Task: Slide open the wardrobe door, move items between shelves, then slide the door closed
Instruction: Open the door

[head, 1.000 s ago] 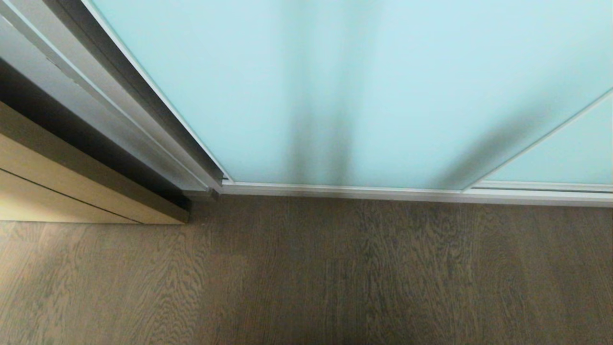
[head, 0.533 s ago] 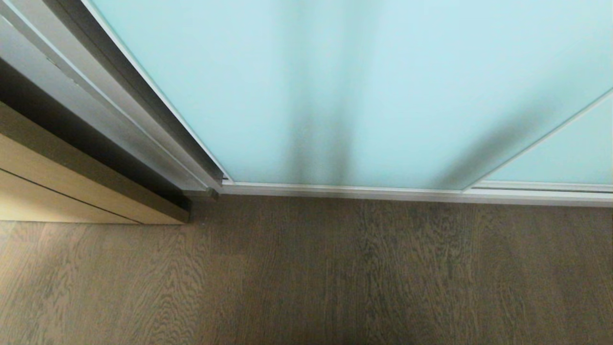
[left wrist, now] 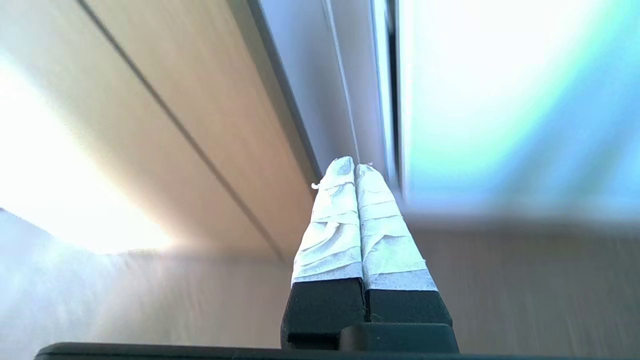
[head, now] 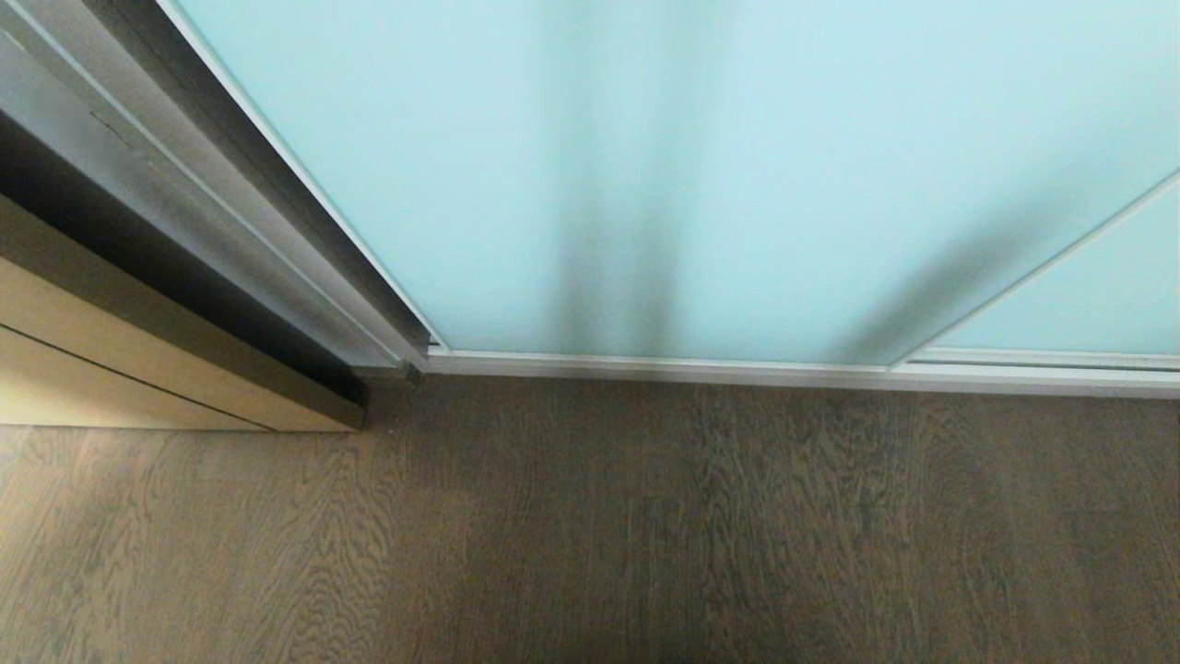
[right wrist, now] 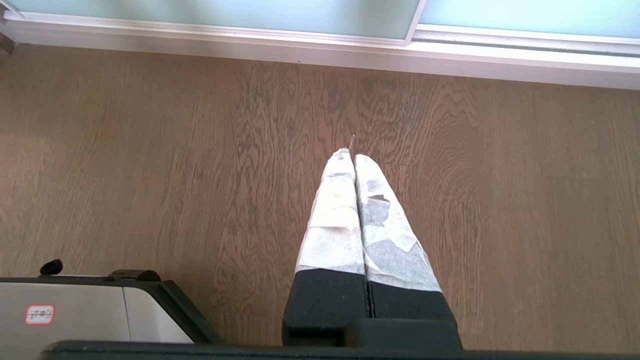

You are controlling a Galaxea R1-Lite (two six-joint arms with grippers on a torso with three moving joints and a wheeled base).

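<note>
Filling the upper part of the head view, the sliding wardrobe door (head: 737,166) stands closed, its frosted blue-green glass meeting the silver bottom rail (head: 737,369) at the wood-grain floor (head: 590,535). A second glass panel (head: 1097,295) overlaps at the right. Left of the door's edge runs a grey metal frame (head: 230,221), then a tan wood-grain door (head: 111,369). The left gripper (left wrist: 355,167), taped fingers pressed together, points at that frame; the right gripper (right wrist: 352,155), likewise closed and empty, hangs above bare floor beside the robot's base (right wrist: 85,310).
</note>
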